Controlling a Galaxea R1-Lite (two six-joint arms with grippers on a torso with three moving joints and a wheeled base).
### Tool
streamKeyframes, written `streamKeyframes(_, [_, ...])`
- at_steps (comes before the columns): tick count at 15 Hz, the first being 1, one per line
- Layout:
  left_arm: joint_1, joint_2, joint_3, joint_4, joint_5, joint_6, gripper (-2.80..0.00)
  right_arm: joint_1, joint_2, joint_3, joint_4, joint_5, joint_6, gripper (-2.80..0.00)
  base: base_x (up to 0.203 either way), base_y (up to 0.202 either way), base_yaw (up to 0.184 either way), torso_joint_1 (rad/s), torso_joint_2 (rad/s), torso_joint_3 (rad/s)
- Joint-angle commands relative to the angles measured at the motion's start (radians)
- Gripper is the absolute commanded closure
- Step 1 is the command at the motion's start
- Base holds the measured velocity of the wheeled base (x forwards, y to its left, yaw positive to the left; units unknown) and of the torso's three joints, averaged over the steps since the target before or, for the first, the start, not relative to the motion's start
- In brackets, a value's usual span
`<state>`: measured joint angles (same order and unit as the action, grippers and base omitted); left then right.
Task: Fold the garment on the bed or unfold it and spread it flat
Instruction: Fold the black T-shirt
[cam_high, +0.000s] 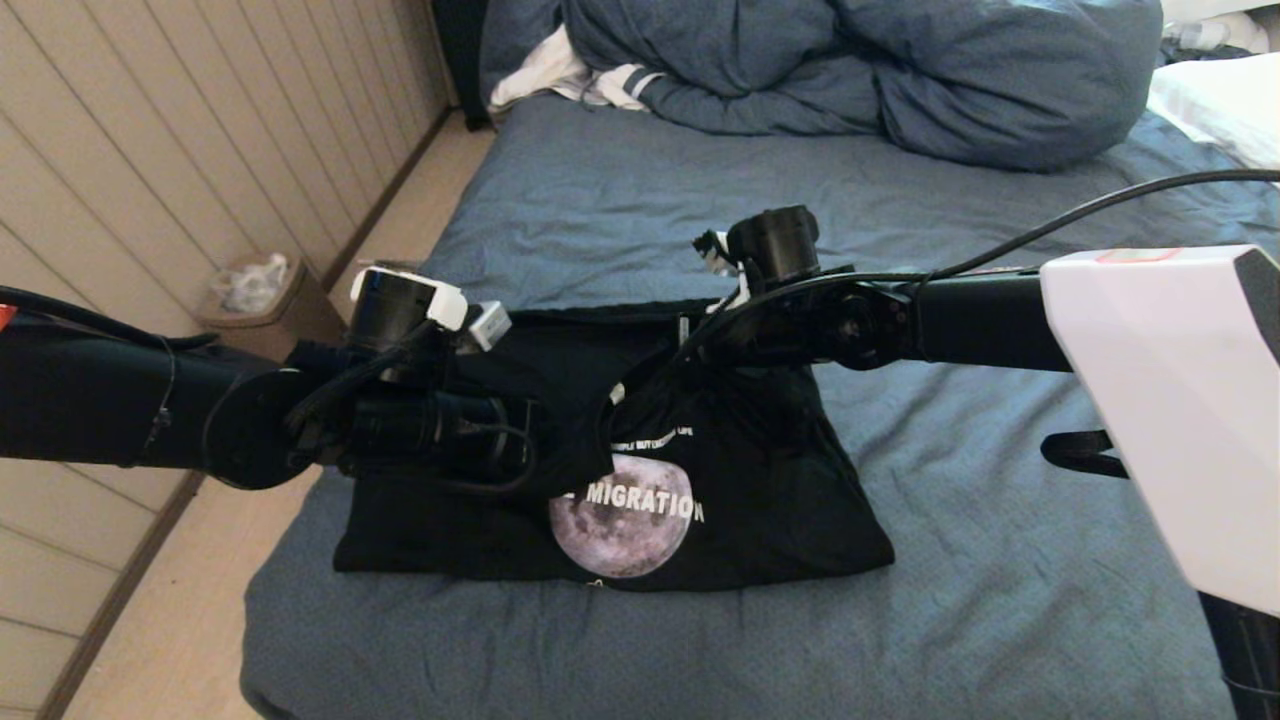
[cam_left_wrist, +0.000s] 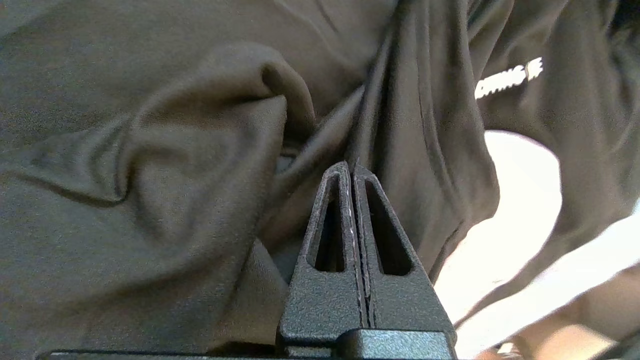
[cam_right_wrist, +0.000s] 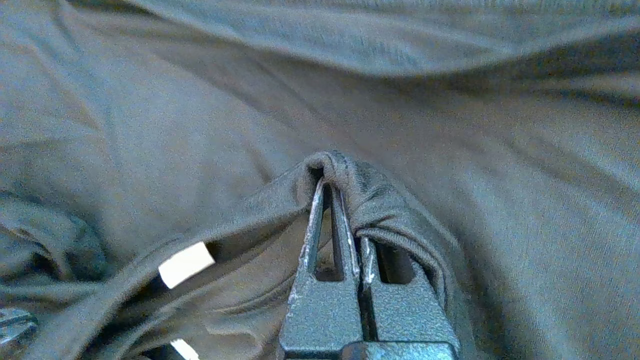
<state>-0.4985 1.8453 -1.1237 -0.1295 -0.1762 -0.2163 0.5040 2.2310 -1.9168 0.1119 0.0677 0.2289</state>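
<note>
The garment (cam_high: 780, 500), a black T-shirt, lies bunched near the front of the bed (cam_high: 1000, 560), with its pale moon graphic (cam_high: 620, 525) and white lettering facing up. My left gripper (cam_high: 545, 445) reaches in from the left and is shut against the shirt, up and to the left of the moon. In the left wrist view its jaws (cam_left_wrist: 352, 167) are pressed together against dark cloth (cam_left_wrist: 150, 175). My right gripper (cam_high: 630, 395) comes in from the right, close beside the left one. It (cam_right_wrist: 345, 200) is shut on a ribbed hem of the shirt (cam_right_wrist: 150, 125), which drapes over one finger.
A bunched blue-grey duvet (cam_high: 900, 70) and a white striped cloth (cam_high: 560, 80) lie at the head of the bed, with a white pillow (cam_high: 1220, 110) at the far right. A waste bin (cam_high: 255, 295) stands on the floor by the panelled wall on the left.
</note>
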Motion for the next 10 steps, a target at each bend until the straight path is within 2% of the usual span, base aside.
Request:
streamKeyframes(1, [-0.023,-0.009,0.018,-0.024,0.043,0.006,-2.80,-0.001,-0.008,0.012,0.000,0.001,0.003,0.00,0.000,0.000,0.000,0.000,0.00,0.000])
streamKeyframes(6, [-0.070,-0.117,0.027,-0.036,0.054,0.002,-2.80,-0.002,-0.008,0.019,0.000,0.001,0.006,0.00,0.000,0.000,0.000,0.000,0.00,0.000])
streamKeyframes(10, [-0.171,-0.131,0.105,-0.037,0.068,0.013,-2.80,-0.002,-0.013,0.038,-0.003,0.004,0.009,0.00,0.000,0.000,0.000,0.000,0.00,0.000])
